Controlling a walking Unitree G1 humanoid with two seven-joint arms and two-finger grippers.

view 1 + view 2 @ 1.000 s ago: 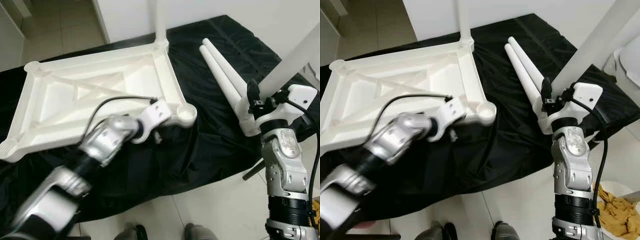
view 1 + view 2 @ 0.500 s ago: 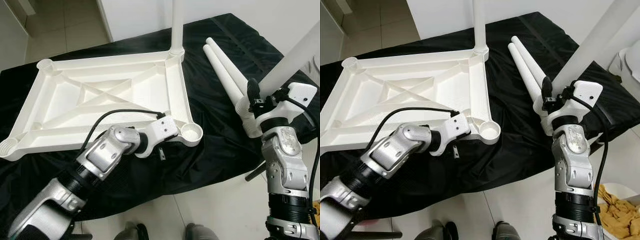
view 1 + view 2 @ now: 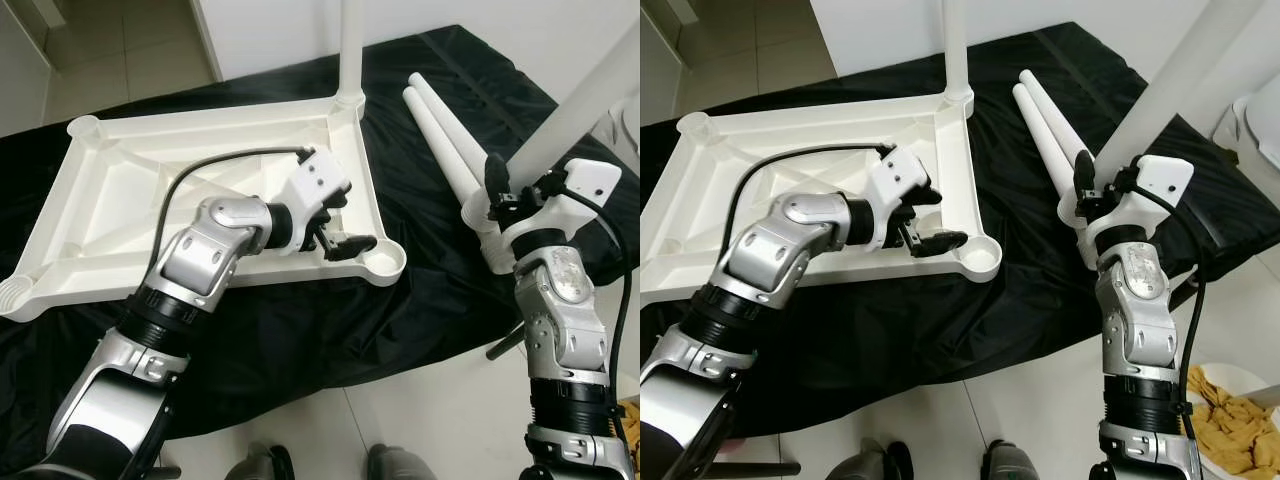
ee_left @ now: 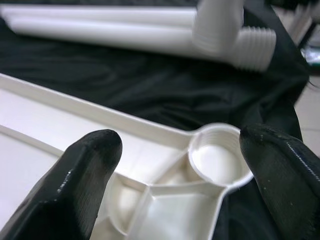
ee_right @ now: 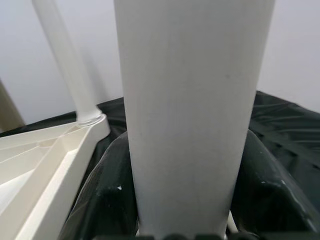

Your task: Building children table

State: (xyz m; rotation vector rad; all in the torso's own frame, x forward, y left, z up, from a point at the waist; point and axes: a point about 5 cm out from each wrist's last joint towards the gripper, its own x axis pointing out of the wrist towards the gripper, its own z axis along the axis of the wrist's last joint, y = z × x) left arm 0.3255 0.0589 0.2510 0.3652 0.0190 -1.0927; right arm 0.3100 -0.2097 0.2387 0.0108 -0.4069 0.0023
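Observation:
A white tabletop point(image 3: 120, 215) lies upside down on a black cloth point(image 3: 400, 320). One white leg point(image 3: 351, 45) stands screwed into its far right corner. The empty threaded socket point(image 3: 385, 262) is at the near right corner. My left gripper point(image 3: 340, 228) hovers open over the rim just beside that socket point(image 4: 217, 160), with its fingertips point(image 4: 92, 150) on either side. Two loose legs point(image 3: 445, 130) lie on the cloth to the right. My right gripper point(image 3: 515, 190) is shut on another white leg point(image 5: 192, 100), held tilted up above the loose ones.
The cloth's front edge drops to pale floor tiles point(image 3: 430, 410). A white wall point(image 3: 1040, 15) stands behind. A bin with yellow cloths point(image 3: 1230, 420) sits at the lower right. My feet point(image 3: 270, 465) show at the bottom edge.
My left gripper has risen from the tabletop's near edge and now sits open over the rim beside the near right socket. The right gripper still holds its leg.

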